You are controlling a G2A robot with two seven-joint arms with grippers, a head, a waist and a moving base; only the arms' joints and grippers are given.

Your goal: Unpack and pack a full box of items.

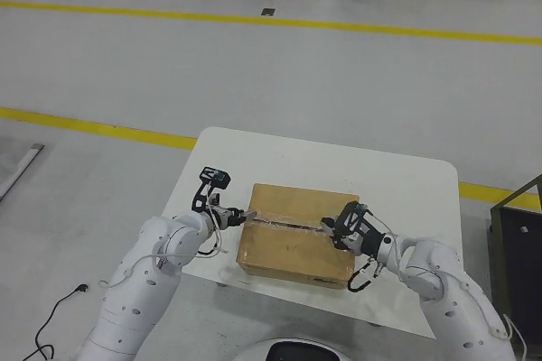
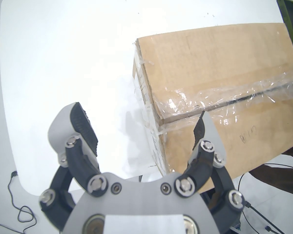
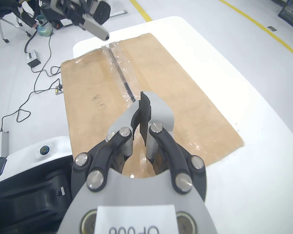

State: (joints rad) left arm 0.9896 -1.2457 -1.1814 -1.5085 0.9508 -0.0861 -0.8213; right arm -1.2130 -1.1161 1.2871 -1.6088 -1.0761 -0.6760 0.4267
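Note:
A closed cardboard box (image 1: 296,231) lies in the middle of the white table (image 1: 406,185), its top seam covered with crinkled clear tape (image 2: 234,96). My left gripper (image 2: 141,122) is open at the box's left end: one finger (image 2: 205,127) sits over the box top beside the seam, the other (image 2: 84,125) hangs over bare table. My right gripper (image 3: 142,107) is shut, its tips down on the taped seam (image 3: 119,71) near the box's (image 3: 146,81) right end. The left gripper (image 3: 97,31) also appears at the seam's far end in the right wrist view.
A dark green rack (image 1: 524,244) stands beside the table's right edge. Cables and small power units (image 3: 33,58) lie on the floor past the box's near side. The box (image 2: 222,74) sits in the middle of the table; bare tabletop (image 2: 75,37) stretches behind it.

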